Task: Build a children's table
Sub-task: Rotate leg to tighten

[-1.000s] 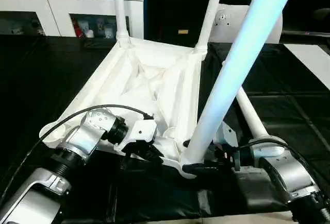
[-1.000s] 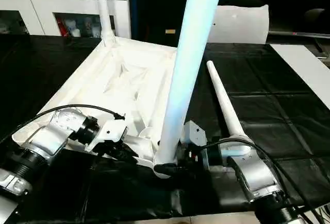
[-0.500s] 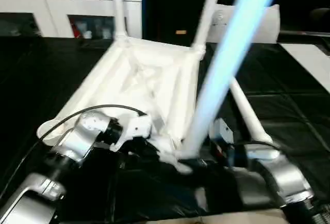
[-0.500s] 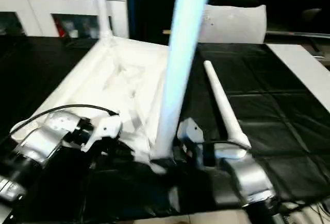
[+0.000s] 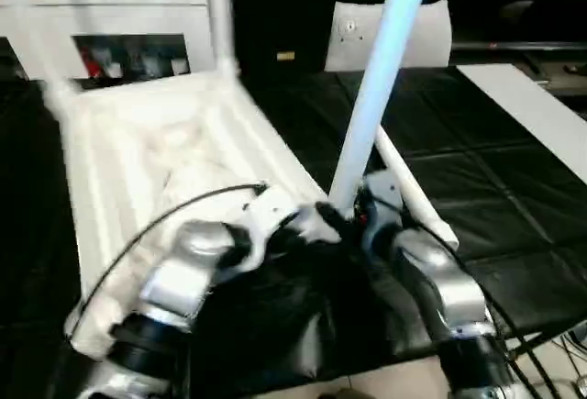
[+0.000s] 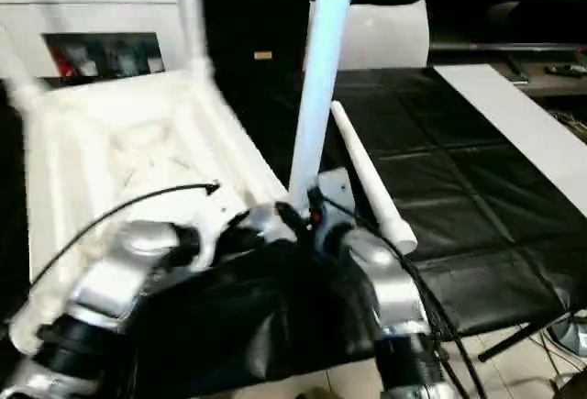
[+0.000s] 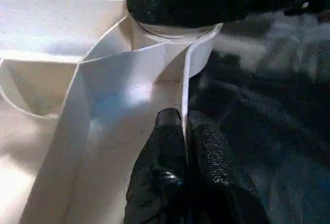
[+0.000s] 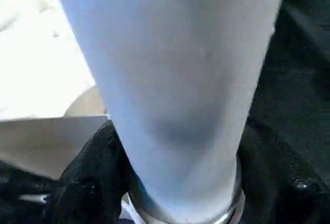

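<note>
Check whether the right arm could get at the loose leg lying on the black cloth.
Probably yes: the loose leg lies uncovered beside the right gripper, but that gripper is closed around the standing leg and must release it first.

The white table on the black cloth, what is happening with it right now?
A robot is building a small table. The tabletop lies upside down. The left gripper is shut on the tabletop's thin edge wall near a corner. The right gripper is closed around the base of an upright leg standing in that corner's socket. Two other legs stand at the far corners, and one loose leg lies on the black cloth.
</note>
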Tool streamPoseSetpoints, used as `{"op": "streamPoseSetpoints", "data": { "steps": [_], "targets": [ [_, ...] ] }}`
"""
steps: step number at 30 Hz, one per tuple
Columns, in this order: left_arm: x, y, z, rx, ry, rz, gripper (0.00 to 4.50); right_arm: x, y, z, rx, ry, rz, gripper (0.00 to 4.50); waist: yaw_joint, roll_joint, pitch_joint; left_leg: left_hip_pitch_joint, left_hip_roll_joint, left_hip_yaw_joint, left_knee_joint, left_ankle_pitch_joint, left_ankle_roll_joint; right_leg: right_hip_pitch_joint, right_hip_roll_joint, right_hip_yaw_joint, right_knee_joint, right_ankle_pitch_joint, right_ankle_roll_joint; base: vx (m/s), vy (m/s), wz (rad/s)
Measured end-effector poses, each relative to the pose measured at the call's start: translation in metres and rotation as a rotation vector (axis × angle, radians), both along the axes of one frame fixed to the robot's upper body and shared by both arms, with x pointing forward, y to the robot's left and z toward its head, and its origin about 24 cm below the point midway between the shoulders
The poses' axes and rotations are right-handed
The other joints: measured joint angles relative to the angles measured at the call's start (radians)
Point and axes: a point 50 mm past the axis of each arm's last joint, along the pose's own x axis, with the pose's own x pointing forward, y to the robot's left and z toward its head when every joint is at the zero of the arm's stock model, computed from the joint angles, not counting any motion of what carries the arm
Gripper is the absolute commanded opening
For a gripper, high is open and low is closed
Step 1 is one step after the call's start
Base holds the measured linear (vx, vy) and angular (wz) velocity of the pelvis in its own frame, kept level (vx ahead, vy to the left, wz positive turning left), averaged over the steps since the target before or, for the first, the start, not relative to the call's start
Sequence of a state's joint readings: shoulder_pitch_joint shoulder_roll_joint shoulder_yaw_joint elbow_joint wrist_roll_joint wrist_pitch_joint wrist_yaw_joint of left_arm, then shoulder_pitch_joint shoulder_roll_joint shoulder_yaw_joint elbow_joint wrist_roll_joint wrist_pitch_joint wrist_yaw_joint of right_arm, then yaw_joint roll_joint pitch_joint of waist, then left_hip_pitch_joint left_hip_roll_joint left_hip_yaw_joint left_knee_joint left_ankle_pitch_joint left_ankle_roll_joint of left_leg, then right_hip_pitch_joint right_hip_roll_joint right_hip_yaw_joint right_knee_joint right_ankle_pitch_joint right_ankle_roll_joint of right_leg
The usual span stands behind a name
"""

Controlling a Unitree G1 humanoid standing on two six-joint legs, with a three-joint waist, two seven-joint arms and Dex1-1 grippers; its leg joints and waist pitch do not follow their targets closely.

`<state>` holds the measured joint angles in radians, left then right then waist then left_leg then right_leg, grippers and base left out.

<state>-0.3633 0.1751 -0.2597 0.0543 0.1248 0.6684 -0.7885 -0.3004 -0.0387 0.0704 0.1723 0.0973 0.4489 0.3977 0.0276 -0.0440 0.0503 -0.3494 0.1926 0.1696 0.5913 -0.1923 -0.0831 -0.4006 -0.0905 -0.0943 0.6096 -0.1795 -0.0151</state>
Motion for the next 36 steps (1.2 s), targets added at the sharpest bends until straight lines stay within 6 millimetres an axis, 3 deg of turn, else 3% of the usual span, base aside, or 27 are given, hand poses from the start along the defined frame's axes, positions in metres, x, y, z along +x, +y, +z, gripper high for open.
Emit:
{"op": "streamPoseSetpoints", "data": {
  "steps": [1, 2, 3, 10, 15, 19, 25, 29, 36],
  "targets": [
    [0.000, -0.001, 0.000, 0.001, -0.004, 0.003, 0.00, 0.001, 0.000, 0.000, -0.007, -0.003, -0.003, 2.63, 0.003, 0.000, 0.000, 0.000, 0.000, 0.000, -0.001, 0.000, 0.000, 0.000, 0.000, 0.000, 0.000, 0.000, 0.000, 0.000, 0.000, 0.00],
    [0.000, -0.002, 0.001, 0.003, -0.007, 0.005, 0.00, 0.001, 0.000, 0.001, -0.010, -0.006, -0.005, 3.19, 0.004, 0.000, 0.000, 0.000, 0.000, 0.000, -0.002, 0.000, 0.000, 0.000, 0.000, 0.000, 0.000, 0.000, 0.001, 0.000, 0.000, 0.00],
    [0.000, -0.002, 0.001, 0.005, -0.008, 0.006, 0.00, 0.001, 0.001, 0.001, -0.007, -0.009, -0.007, 3.33, 0.005, 0.000, 0.000, 0.000, 0.000, 0.000, -0.003, 0.000, 0.000, 0.000, 0.000, 0.000, 0.000, -0.001, 0.001, 0.000, 0.000, 0.00],
    [-0.001, 0.002, 0.003, 0.031, -0.025, -0.036, 0.00, -0.006, 0.003, 0.001, 0.017, -0.028, 0.013, 3.87, 0.005, 0.000, 0.000, -0.001, 0.000, 0.000, -0.005, 0.000, 0.000, -0.002, 0.001, 0.000, 0.000, -0.001, 0.002, 0.000, 0.000, 0.00],
    [-0.002, 0.017, 0.004, 0.038, -0.030, -0.129, 0.00, -0.020, -0.011, 0.000, 0.006, -0.049, 0.181, 4.43, 0.010, -0.001, 0.001, -0.002, 0.001, 0.000, -0.005, 0.000, 0.000, -0.002, 0.001, 0.000, 0.000, -0.002, 0.003, 0.000, 0.000, 0.00],
    [-0.002, 0.031, 0.004, 0.055, -0.039, -0.213, 0.00, -0.029, -0.023, 0.001, -0.013, -0.053, 0.294, 4.43, 0.014, -0.002, 0.002, -0.002, 0.001, 0.000, -0.005, 0.000, 0.000, -0.002, 0.001, -0.001, 0.000, -0.002, 0.003, 0.000, 0.000, 0.00],
    [0.000, 0.052, 0.007, 0.085, -0.040, -0.404, 0.00, -0.039, -0.046, 0.006, -0.036, -0.067, 0.519, 4.43, 0.040, -0.005, 0.003, -0.001, 0.001, -0.001, -0.003, 0.000, 0.000, -0.002, 0.000, -0.001, 0.000, -0.002, 0.003, 0.000, 0.000, 0.00],
    [0.000, 0.056, 0.009, 0.083, -0.017, -0.499, 0.00, -0.041, -0.053, 0.010, -0.074, -0.071, 0.630, 4.43, 0.061, -0.006, 0.003, -0.002, 0.001, 0.000, -0.002, 0.000, 0.000, -0.002, 0.000, -0.001, 0.000, -0.001, 0.002, 0.000, 0.000, 0.00],
    [0.002, 0.057, 0.010, 0.112, -0.010, -0.650, 0.00, -0.044, -0.053, 0.010, -0.113, -0.077, 0.800, 4.43, 0.078, -0.006, 0.003, -0.002, 0.001, 0.000, -0.002, 0.000, 0.000, -0.002, -0.001, -0.001, 0.000, 0.001, -0.002, 0.000, 0.000, 0.00]
  ]
}}
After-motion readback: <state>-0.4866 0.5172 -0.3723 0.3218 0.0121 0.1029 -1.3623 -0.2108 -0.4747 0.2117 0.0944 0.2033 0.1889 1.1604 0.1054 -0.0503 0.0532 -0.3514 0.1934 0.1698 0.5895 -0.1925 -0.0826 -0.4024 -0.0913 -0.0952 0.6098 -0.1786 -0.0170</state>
